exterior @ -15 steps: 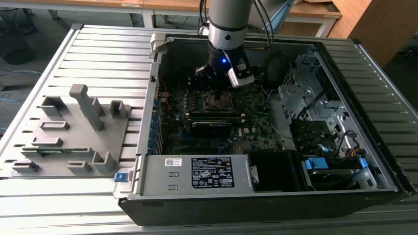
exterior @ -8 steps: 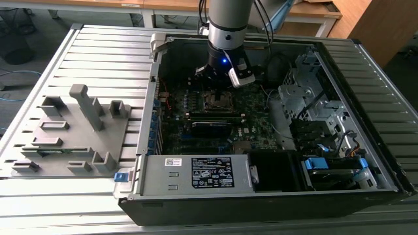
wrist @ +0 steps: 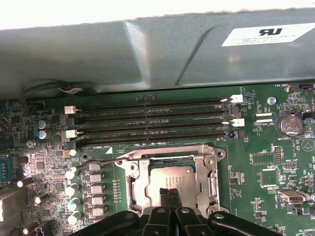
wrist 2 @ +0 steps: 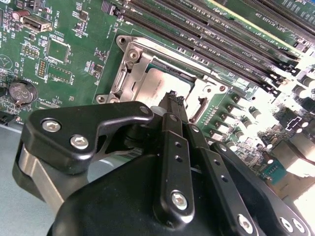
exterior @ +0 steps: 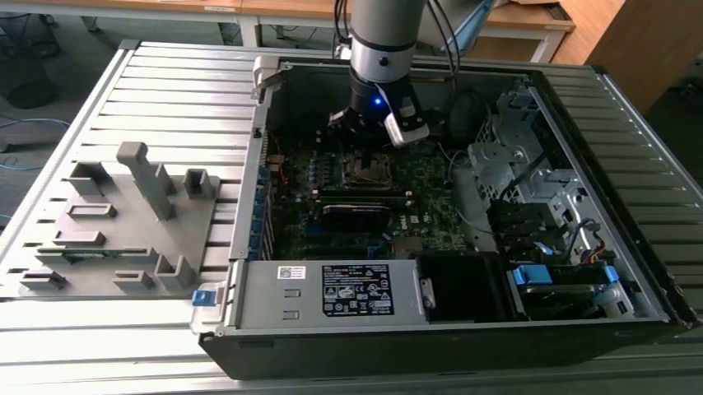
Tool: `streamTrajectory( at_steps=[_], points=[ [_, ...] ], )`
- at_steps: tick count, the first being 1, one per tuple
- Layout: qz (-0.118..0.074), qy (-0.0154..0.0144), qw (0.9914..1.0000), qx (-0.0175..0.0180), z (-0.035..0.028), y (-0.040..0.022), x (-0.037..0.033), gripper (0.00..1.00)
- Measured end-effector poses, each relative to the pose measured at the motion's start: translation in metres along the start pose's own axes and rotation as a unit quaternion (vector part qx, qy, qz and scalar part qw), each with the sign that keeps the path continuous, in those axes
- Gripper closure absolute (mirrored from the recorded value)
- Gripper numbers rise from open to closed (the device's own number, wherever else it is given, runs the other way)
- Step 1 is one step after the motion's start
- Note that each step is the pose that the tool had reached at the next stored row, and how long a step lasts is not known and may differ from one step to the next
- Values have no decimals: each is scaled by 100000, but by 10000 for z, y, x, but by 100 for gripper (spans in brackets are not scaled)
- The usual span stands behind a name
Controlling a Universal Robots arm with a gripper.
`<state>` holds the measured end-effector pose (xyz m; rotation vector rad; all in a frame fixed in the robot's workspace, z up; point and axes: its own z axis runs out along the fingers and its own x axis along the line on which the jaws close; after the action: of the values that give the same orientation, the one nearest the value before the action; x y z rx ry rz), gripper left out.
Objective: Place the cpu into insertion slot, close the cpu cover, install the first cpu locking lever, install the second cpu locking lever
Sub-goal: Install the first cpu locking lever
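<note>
Grey slatted table (exterior: 165, 90) carries an open computer case (exterior: 439, 354). In the upper middle of the exterior view, the pincer (exterior: 368, 123) hangs over the green board (exterior: 329, 222). In both wrist views its two fingers are pressed together, pinching nothing, with the tips right over the cpu (wrist: 170, 174). The cpu sits in the insertion slot (exterior: 368, 169), and the silver cpu cover (wrist: 214, 182) lies around it.

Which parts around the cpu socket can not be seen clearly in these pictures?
1) First wrist view: the near edge of the cpu cover, hidden by the gripper.
2) Second wrist view: the near part of the cpu, behind the gripper.
3) Exterior view: the insertion slot, too small and dark for detail.
</note>
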<state>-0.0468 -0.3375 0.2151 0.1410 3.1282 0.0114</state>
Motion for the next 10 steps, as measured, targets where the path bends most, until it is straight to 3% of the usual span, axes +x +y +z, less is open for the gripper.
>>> streamTrajectory(
  at_steps=[10],
  points=[
    [1, 14, 100000, 26, -17, -1, 0, 89]
  ],
)
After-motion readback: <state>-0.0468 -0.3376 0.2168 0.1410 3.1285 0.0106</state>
